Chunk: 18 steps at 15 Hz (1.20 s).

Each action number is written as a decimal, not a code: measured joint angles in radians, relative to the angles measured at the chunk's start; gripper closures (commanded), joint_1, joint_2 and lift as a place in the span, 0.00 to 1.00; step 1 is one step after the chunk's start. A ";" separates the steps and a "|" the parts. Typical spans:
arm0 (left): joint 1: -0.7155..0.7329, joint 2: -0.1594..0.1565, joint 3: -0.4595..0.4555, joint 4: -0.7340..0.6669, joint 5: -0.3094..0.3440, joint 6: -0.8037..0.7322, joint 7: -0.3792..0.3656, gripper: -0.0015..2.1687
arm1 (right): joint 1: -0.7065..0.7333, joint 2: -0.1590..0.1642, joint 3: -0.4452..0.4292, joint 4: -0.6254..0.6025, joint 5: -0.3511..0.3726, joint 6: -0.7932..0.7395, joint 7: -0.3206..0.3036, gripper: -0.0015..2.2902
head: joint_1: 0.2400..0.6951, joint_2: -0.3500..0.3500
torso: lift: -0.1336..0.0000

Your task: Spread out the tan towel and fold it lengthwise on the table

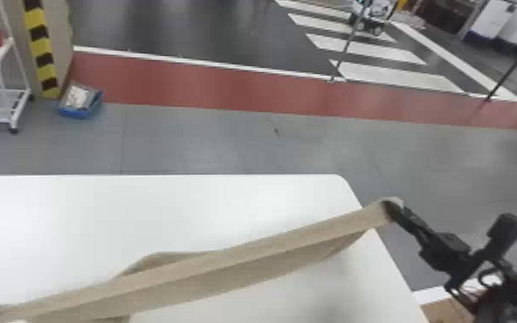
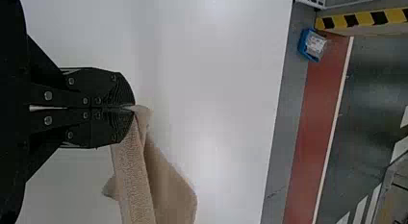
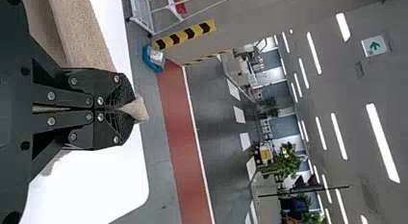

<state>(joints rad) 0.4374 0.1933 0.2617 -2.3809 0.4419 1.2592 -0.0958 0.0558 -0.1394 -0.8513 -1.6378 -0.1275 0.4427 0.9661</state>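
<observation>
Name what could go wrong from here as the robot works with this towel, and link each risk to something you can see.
Slipping: the left fingers and right fingers each pinch only a small bit at their tips, so a firm pull might free an end.

Landing off the table: the right end of the towel reaches past the table's right edge and could droop over it.

Creasing: the towel hangs in narrow, overlapping layers, so it may settle bunched.
</observation>
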 measured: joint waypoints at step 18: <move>-0.557 -0.020 -0.121 0.525 -0.063 -0.268 -0.151 0.79 | -0.415 -0.144 0.152 0.533 0.113 -0.118 -0.039 0.98 | 0.97 0.13 | 1.00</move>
<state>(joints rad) -0.1191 0.1733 0.1411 -1.8564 0.3787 0.9915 -0.2467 -0.3594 -0.2837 -0.6992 -1.1043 -0.0143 0.3250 0.9275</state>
